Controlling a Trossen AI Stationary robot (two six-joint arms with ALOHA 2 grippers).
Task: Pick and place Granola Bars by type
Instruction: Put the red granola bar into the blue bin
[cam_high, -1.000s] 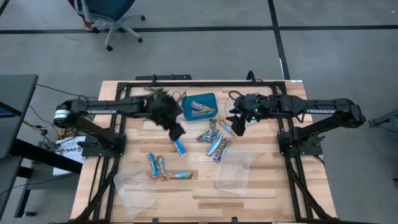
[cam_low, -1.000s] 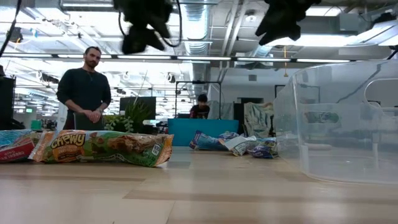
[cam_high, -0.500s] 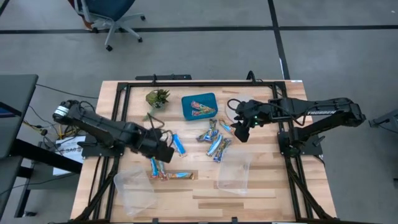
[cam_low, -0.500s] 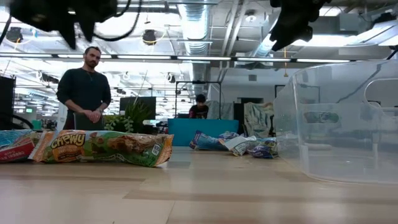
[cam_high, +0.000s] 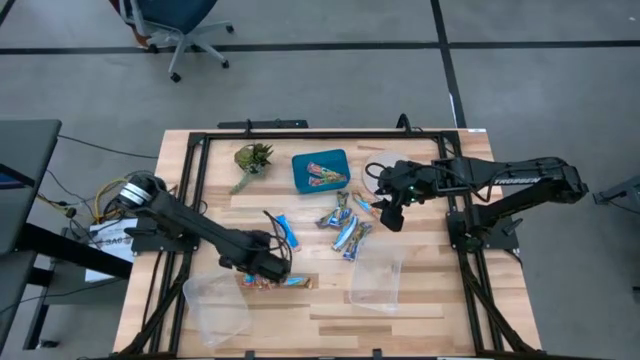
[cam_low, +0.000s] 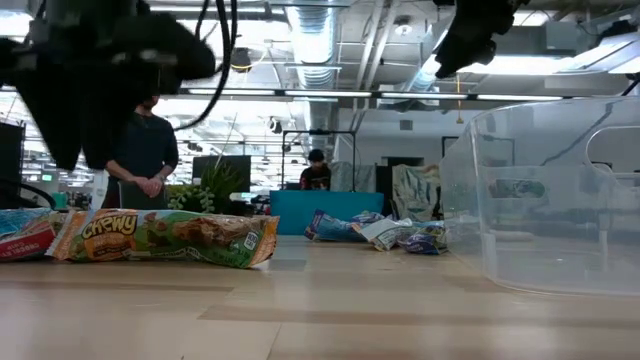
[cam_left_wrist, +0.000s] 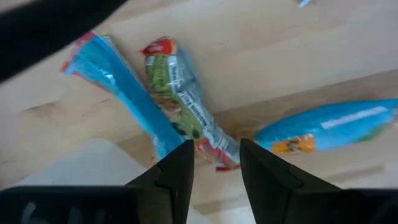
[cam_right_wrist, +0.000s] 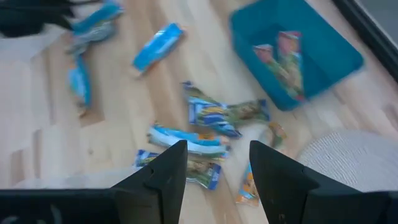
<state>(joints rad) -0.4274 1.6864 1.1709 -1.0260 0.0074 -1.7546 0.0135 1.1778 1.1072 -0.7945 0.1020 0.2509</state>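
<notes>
- We see a pale wooden plank worktop (cam_high: 420, 300) with a black metal frame around its edges.
- Left tool (cam_high: 272, 268) is low over the front-left group of Granola Bars (cam_high: 270, 282). In its wrist view the two dark fingers (cam_left_wrist: 177, 171) stand apart with a gap between them, open, nothing held.
- Under it lie a glossy blue bar (cam_left_wrist: 121, 93), a crinkly green-and-red bar (cam_left_wrist: 183, 106) touching it, and a second blue bar (cam_left_wrist: 329, 124) with an orange end, lying apart to the side.
- One more blue-white bar (cam_high: 285, 230) lies alone nearer the worktop's middle.
- Right tool (cam_high: 390, 215) hangs above the worktop beside the central pile; its fingers (cam_right_wrist: 165, 171) are spread, open and empty.
- Central pile of bars (cam_high: 345, 228): shiny silvery-blue and blue-white wrappers, overlapping, some crumpled.
- Teal rectangular tray (cam_high: 335, 160) with rounded corners and a smooth plastic look holds a few colourful bars (cam_high: 322, 176).
- Two clear, thin-walled plastic containers: one (cam_high: 215, 305) at front left, one (cam_high: 378, 275) at front right, just past the central pile.
- Small spiky green plant (cam_high: 250, 160) stands at the back left, beside the tray.
- A white, woven-looking round mat (cam_right_wrist: 348, 165) shows near the tray in the right wrist view.
- Low view: a green wrapper printed "Chewy" (cam_low: 165, 238), flat and glossy; a person (cam_low: 150, 150) in a dark top stands in the room behind.
</notes>
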